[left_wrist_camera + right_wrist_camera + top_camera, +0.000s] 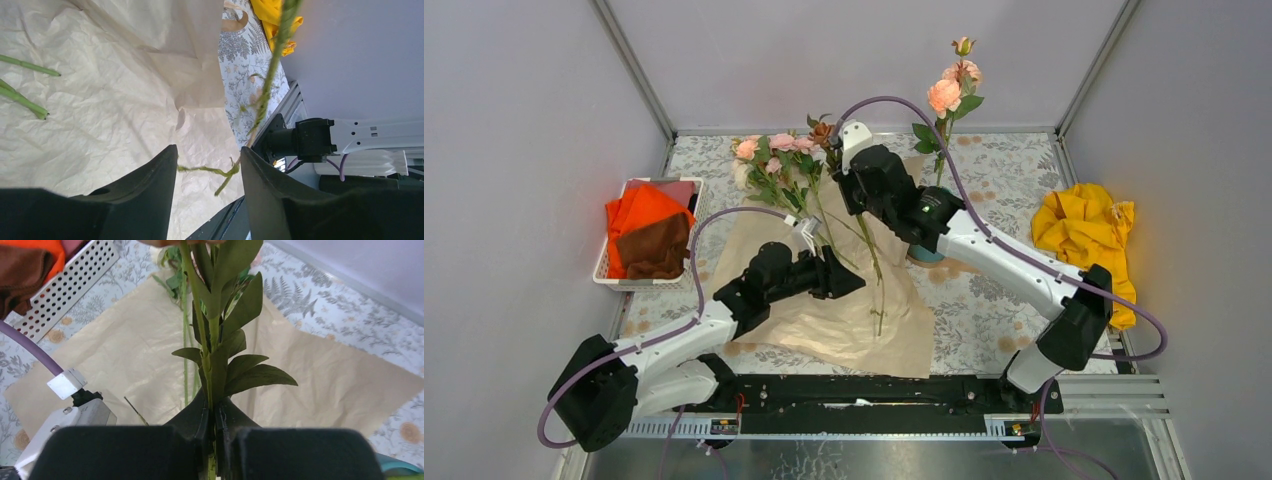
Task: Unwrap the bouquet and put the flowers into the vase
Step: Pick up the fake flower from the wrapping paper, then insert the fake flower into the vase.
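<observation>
Two roses [949,90] stand in the vase [921,257] on the desk [984,300]; loose flowers [774,160] lie at the far edge of the kraft paper [824,335].

Left wrist view — the left gripper [209,155] is half open, with a stem end [220,172] just beyond its fingertips.

Right wrist view — the right gripper [211,412] clamps a leafy stem [210,340].

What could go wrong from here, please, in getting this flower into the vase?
1. The stem clamped in the right end effector hangs just beyond the open left end effector, so lifting might snag it.
2. The vase sits partly under the right arm and seems to hold a tall flower; a swing could tip it.
</observation>
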`<state>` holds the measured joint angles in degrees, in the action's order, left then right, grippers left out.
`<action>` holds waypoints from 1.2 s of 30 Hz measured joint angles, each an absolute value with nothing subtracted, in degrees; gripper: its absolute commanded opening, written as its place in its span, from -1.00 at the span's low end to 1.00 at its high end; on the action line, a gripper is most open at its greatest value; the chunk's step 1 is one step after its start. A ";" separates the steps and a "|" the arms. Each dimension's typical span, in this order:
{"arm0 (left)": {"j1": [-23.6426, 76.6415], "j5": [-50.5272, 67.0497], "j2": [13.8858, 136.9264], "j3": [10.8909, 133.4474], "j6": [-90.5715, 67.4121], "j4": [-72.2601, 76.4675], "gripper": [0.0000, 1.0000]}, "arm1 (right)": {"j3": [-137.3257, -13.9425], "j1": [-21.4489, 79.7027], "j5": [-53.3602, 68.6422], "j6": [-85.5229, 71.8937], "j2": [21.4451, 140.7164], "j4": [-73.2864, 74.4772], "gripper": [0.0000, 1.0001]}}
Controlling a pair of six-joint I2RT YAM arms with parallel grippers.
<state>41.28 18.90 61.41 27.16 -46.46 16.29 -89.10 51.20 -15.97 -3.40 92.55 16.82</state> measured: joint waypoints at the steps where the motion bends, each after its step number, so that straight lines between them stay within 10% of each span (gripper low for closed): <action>1: 41.30 18.83 61.28 27.11 -46.46 16.21 0.20 | -89.52 51.20 -16.27 -2.94 92.07 16.99 -1.00; 36: 41.45 17.52 60.12 25.06 -47.05 15.75 0.35 | -77.60 50.92 -37.06 28.60 57.69 -22.33 -1.00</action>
<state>41.45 17.52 60.12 25.06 -47.05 15.75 -77.60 50.92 -37.06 28.60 57.69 -22.33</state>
